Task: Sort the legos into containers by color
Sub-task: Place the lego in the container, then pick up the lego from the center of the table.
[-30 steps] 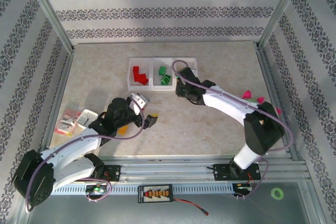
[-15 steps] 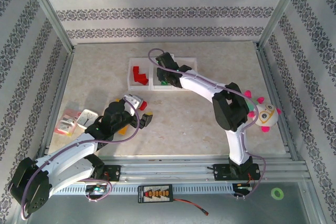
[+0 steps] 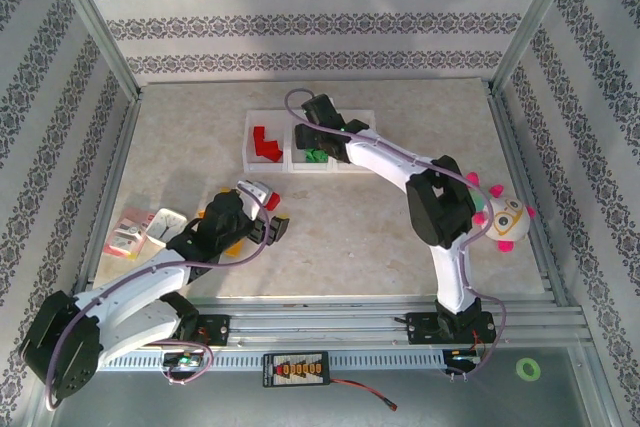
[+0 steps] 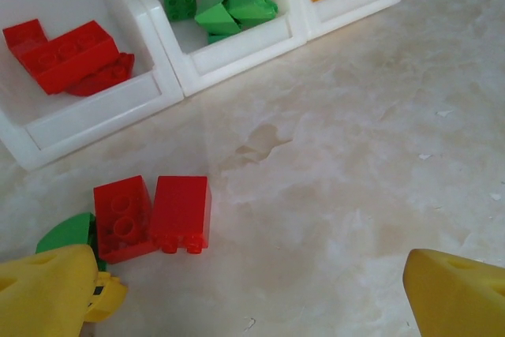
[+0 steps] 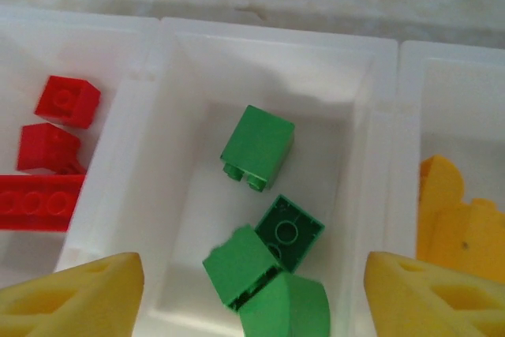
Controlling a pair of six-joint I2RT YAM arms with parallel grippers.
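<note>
Legos (image 5: 258, 147) lie sorted in three joined bins (image 5: 276, 31): red on the left, green in the middle, orange on the right. The right wrist view shows the right gripper (image 5: 252, 293) over the green bin, fingers spread wide and holding nothing. The left wrist view shows loose pieces on the table (image 4: 355, 155) before the bins. Two red bricks (image 4: 150, 215) touch, with a green brick (image 4: 67, 230) beside them, just ahead of the left gripper (image 4: 252, 297), which is also wide apart. Overhead, a plush toy (image 3: 505, 215) and a packet (image 3: 128, 232) lie at opposite edges.

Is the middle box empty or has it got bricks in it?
Not empty. The middle bin has several green legos lying loose on its floor, seen from the right wrist.
</note>
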